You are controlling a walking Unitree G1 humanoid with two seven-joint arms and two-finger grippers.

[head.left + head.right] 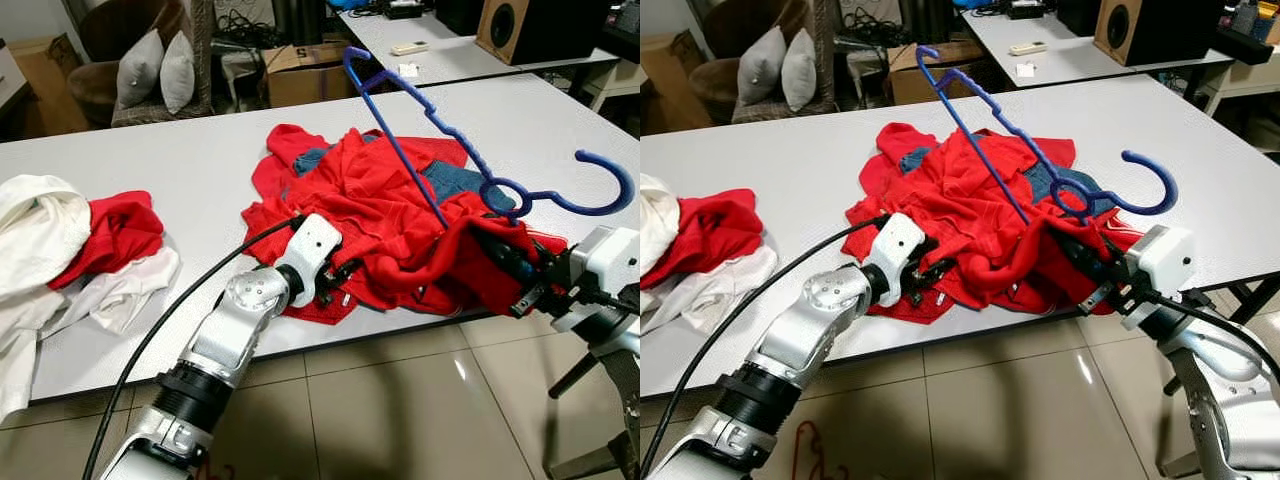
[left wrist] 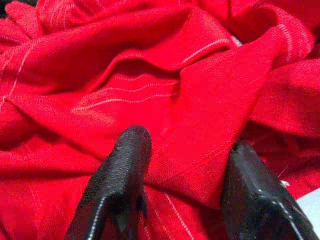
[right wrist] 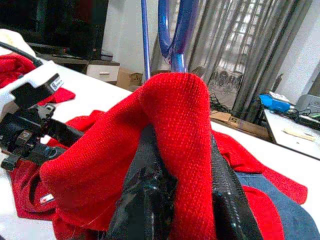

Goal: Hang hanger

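Observation:
A blue plastic hanger (image 1: 399,150) stands tilted above a crumpled red garment (image 1: 370,200) on the white table (image 1: 200,170), its hook (image 1: 1140,208) pointing right in the air. My right gripper (image 1: 500,262) sits at the garment's right front corner, just under the hanger's neck. It is shut on a fold of red knit cloth (image 3: 175,115) that drapes over its fingers. My left gripper (image 1: 340,280) rests at the garment's front left edge. Its fingers (image 2: 125,165) are open, with a ridge of red fabric (image 2: 190,125) lying between them.
A blue denim piece (image 1: 455,180) lies under the red garment. A heap of white and red clothes (image 1: 60,240) lies at the table's left end. Behind the table are a second table (image 1: 450,55) with a speaker (image 1: 510,25), a cardboard box (image 1: 300,70) and a cushioned chair (image 1: 140,65).

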